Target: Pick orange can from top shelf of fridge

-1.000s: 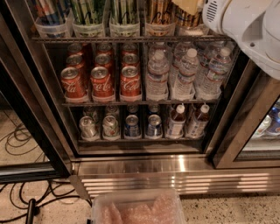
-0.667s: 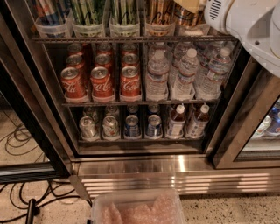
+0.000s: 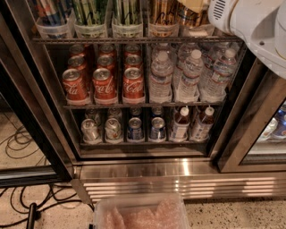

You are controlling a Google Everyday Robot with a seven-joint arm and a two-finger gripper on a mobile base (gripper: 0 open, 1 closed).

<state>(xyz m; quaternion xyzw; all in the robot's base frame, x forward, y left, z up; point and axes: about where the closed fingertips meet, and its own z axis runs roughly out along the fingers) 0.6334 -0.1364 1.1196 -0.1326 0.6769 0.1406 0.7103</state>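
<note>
Orange can (image 3: 161, 12) standing upright in a clear tub (image 3: 161, 30) on the top shelf (image 3: 134, 40) of the fridge (image 3: 147, 172), just right of the green-striped cans (image 3: 127, 11); my gripper (image 3: 195, 5) sits at the upper edge above the neighbouring tub, shut, and I cannot tell whether it is holding anything.

Orange can (image 3: 161, 12) is in a tub (image 3: 161, 30) on the top shelf (image 3: 89, 40), right of the tall cans (image 3: 127, 11). Gripper (image 3: 193, 5) is just right of it, near the shelf's right end.
</note>
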